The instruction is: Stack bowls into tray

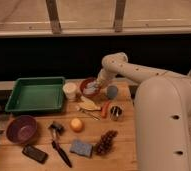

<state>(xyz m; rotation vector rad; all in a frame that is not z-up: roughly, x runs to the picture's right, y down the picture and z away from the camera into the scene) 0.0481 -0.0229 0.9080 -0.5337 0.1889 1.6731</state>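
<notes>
one closed gripper (pixel 94 88) sits at the reddish-brown bowl (pixel 85 85), perhaps gripping it.

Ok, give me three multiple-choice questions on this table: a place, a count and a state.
1. Where is the purple bowl? A) in the green tray B) on the table, in front of the tray C) beside the metal cup
2. How many bowls lie in the tray? A) none B) one C) two
3. The pincer is: A) shut, at the small brown bowl B) wide open over the tray C) holding the orange
Answers: B, it sits on wood nearer us than the tray; A, the tray is bare; A, its closed tip is at that bowl's rim.
</notes>
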